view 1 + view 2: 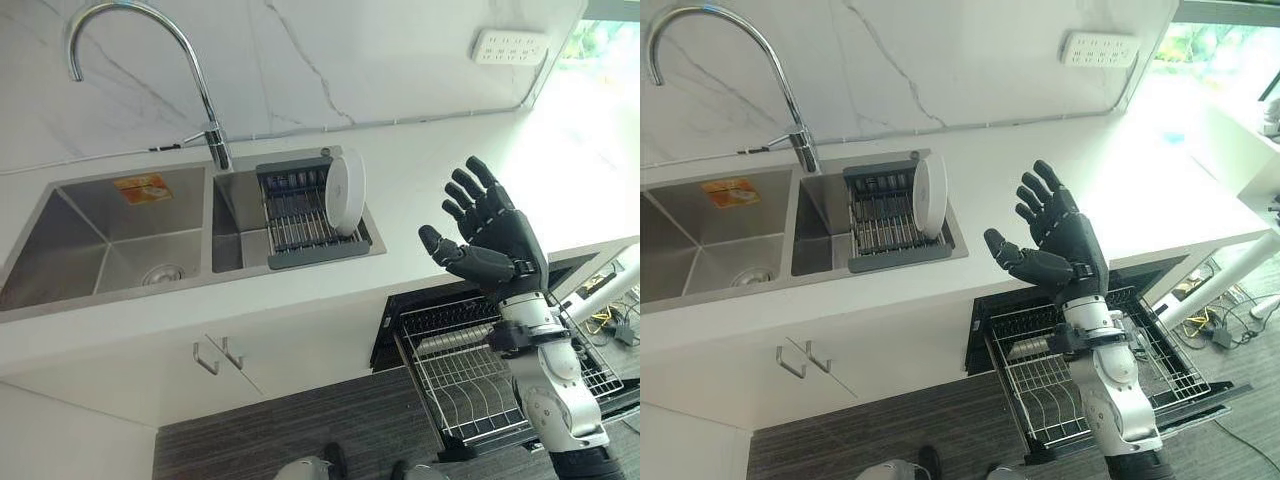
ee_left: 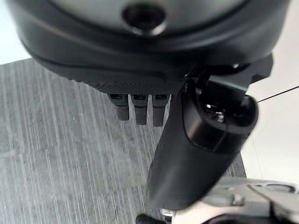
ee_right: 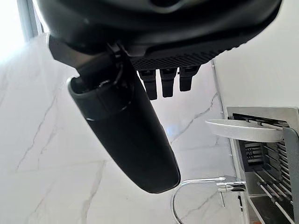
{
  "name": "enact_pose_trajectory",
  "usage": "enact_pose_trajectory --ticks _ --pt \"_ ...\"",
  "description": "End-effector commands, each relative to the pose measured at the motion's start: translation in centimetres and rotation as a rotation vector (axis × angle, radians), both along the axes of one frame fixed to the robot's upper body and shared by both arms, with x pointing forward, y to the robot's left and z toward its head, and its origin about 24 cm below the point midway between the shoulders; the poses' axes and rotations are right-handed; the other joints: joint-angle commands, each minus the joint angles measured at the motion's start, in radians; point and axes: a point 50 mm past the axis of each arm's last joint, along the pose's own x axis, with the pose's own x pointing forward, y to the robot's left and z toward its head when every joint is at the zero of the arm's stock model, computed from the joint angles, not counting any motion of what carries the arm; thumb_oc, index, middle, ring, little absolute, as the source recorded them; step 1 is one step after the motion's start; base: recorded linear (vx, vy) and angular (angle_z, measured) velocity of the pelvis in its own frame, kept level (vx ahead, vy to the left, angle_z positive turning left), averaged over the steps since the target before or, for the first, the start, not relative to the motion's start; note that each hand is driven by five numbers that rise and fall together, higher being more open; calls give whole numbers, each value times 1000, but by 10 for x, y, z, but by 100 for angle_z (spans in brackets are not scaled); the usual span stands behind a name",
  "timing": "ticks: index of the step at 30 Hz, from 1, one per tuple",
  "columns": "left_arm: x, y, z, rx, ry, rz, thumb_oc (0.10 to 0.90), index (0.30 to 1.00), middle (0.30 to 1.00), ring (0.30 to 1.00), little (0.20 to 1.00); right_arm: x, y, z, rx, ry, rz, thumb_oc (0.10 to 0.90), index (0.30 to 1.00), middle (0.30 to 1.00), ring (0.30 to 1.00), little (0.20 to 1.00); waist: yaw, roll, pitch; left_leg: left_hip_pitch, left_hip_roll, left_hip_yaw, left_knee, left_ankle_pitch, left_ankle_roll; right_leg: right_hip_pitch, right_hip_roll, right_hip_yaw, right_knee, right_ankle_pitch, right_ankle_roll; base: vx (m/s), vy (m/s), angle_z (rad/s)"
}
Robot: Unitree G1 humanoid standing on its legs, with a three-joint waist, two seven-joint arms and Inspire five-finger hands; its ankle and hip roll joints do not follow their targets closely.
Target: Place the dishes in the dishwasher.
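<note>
At centre right, the right hand (image 1: 492, 232) is raised with fingers spread and empty, well right of the plate (image 1: 345, 190) standing in the sink rack (image 1: 300, 215). The left hand (image 2: 140, 88) hangs over the floor, fingers relaxed.

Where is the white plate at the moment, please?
The white plate stands on edge in the drying rack over the sink's right basin, right of the faucet.

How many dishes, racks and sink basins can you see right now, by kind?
White plate, standing on edge in the drying rack: 1
Racks: 2, the drying rack over the sink and the pulled-out dishwasher rack
Sink basins: 2, the left basin and the right basin
Total: 5
The right hand is open, holding nothing.
</note>
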Motion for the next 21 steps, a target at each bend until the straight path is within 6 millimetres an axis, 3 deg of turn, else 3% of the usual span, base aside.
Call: enact_pose_trajectory --ticks 1,11,14,21 --pt "9 -3 -1 -11 -16 -37 800 900 900 900 900 13 0 58 -25 -254 -47 800 900 900 900 900 15 -16 -33 55 110 -30 53 -139 -89 34 10 -18 -39 -51 45 73 8 13" --pt "-7 4 -1 -4 33 -36 800 900 900 900 900 35 -7 84 -21 -258 -151 800 900 900 900 900 47 -19 -45 53 100 -52 53 -138 -95 45 -1 -36 -39 -49 52 74 24 7" --pt "-11 8 0 -4 53 -41 800 900 900 900 900 51 -8 94 20 -226 -180 800 900 900 900 900 65 -23 -50 51 95 -62 53 -136 -96 49 -6 -48 -39 -48 53 63 26 13" --pt "-14 13 1 5 69 -53 800 900 900 900 900 71 -20 100 38 -169 -212 800 900 900 900 900 89 -29 -57 47 89 -75 53 -130 -96 56 -10 -59 -39 -46 55 39 6 11"
